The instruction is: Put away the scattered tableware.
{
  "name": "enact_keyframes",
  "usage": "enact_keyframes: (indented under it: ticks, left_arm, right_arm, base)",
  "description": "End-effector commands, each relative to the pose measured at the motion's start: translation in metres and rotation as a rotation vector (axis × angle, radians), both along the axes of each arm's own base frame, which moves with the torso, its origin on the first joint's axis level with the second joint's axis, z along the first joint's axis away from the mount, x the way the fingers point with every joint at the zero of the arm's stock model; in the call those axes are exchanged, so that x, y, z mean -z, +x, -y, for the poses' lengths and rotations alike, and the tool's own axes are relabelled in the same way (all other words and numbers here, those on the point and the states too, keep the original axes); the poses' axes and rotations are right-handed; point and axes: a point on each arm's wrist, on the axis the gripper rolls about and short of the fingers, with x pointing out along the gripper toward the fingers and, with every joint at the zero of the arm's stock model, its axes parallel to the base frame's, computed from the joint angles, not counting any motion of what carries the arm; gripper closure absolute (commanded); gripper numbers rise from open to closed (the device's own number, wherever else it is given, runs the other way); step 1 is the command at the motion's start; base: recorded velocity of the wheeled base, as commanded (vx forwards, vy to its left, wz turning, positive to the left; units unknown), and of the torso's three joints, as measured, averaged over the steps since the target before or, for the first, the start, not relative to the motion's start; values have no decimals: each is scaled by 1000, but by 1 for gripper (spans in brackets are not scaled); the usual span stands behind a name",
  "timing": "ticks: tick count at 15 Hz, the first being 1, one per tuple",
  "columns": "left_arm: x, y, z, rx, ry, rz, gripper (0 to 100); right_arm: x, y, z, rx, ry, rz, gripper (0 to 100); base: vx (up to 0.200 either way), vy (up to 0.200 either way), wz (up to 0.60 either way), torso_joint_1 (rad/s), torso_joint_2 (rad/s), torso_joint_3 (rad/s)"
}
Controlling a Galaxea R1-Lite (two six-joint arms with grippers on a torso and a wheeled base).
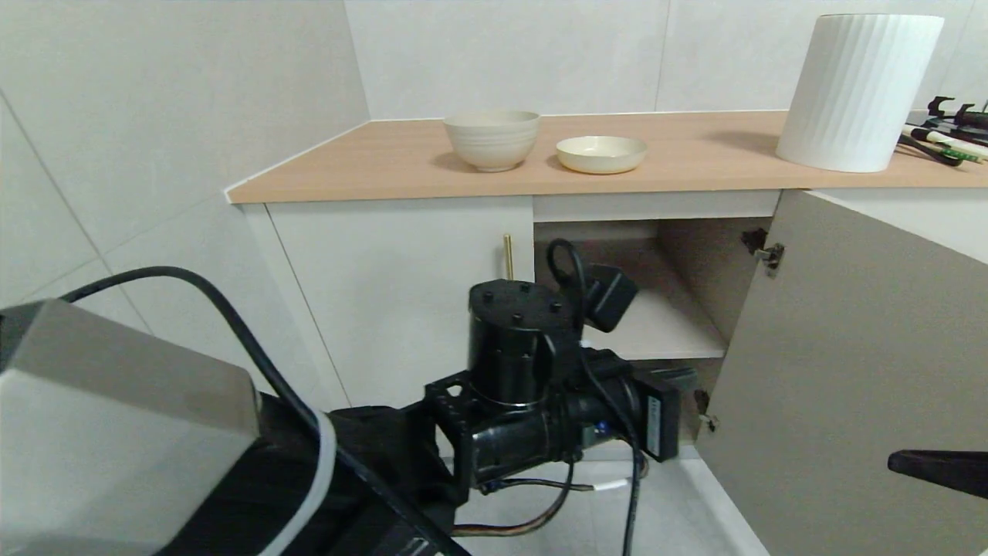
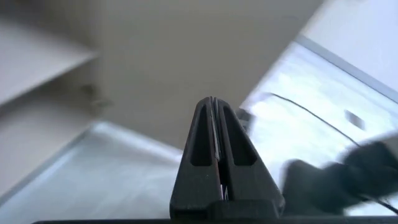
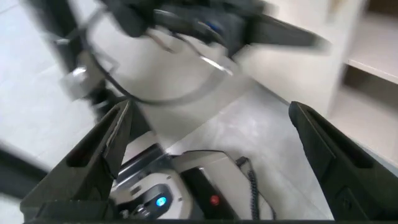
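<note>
A bowl (image 1: 492, 139) and a shallow dish (image 1: 601, 154) sit side by side near the left end of the bench (image 1: 370, 166), above an open cupboard (image 1: 656, 328). The left end effector (image 2: 212, 109) has its fingers pressed together on nothing; the right end effector (image 3: 211, 109) is spread wide and empty. Both hang low, so an arm should probably rise clear of the bench's front edge before gripping a rim

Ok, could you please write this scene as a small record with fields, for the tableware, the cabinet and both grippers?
tableware: bowl and small dish, side by side on the counter, not touching
cabinet: door open, shelf visible inside
left gripper: shut, holding nothing, by the open cabinet
right gripper: open, holding nothing
other: white ribbed container farther right on the counter
</note>
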Motion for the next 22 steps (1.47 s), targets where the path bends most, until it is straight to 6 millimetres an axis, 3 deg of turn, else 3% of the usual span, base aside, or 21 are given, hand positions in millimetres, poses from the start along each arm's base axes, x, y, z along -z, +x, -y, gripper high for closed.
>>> enact_keyframes:
  ticks: [1, 2, 4, 5, 7, 9, 10, 11, 14, 15, 22]
  left_arm:
    - [-18, 2, -46, -116, -9, 22, 100]
    - [-25, -3, -80, -194, 6, 35, 100]
    - [-32, -14, -120, -265, 25, 65, 100]
    - [-40, -27, -151, -326, 21, 75, 100]
    - [-47, -46, -185, -398, 36, 62, 100]
    - [-52, -62, -204, -439, 43, 52, 100]
    - [-57, -74, -217, -470, 46, 46, 100]
    - [-62, -81, -224, -488, 45, 47, 0]
    - [-73, -84, -233, -521, 20, 82, 0]
    - [-77, -83, -233, -531, 14, 90, 0]
    - [-80, -73, -239, -578, 22, 103, 0]
  right_arm:
    - [-1, 7, -4, 21, -14, -16, 0]
    - [-3, 8, -4, 23, -12, -17, 0]
    - [-7, 10, -5, 26, -4, -20, 0]
    - [-11, 15, -9, 26, -6, -23, 0]
    - [-14, 28, -17, 27, -19, -43, 0]
    - [-18, 41, -25, 29, -34, -64, 0]
    - [-20, 59, -36, 57, -59, -90, 0]
    - [-23, 72, -43, 95, -74, -97, 0]
    - [-32, 108, -63, 242, -112, -89, 0]
    - [-35, 111, -64, 263, -113, -83, 0]
    - [-36, 97, -43, 335, -153, -132, 0]
  base:
    - [0, 0, 0, 0, 0, 0]
    - [0, 0, 0, 0, 0, 0]
    - [0, 0, 0, 0, 0, 0]
    - [0, 0, 0, 0, 0, 0]
    - [0, 0, 0, 0, 0, 0]
    - [0, 0, 0, 0, 0, 0]
    - [0, 0, 0, 0, 0, 0]
    - [0, 0, 0, 0, 0, 0]
    - [0, 0, 0, 0, 0, 0]
    - [0, 0, 0, 0, 0, 0]
    - [0, 0, 0, 0, 0, 0]
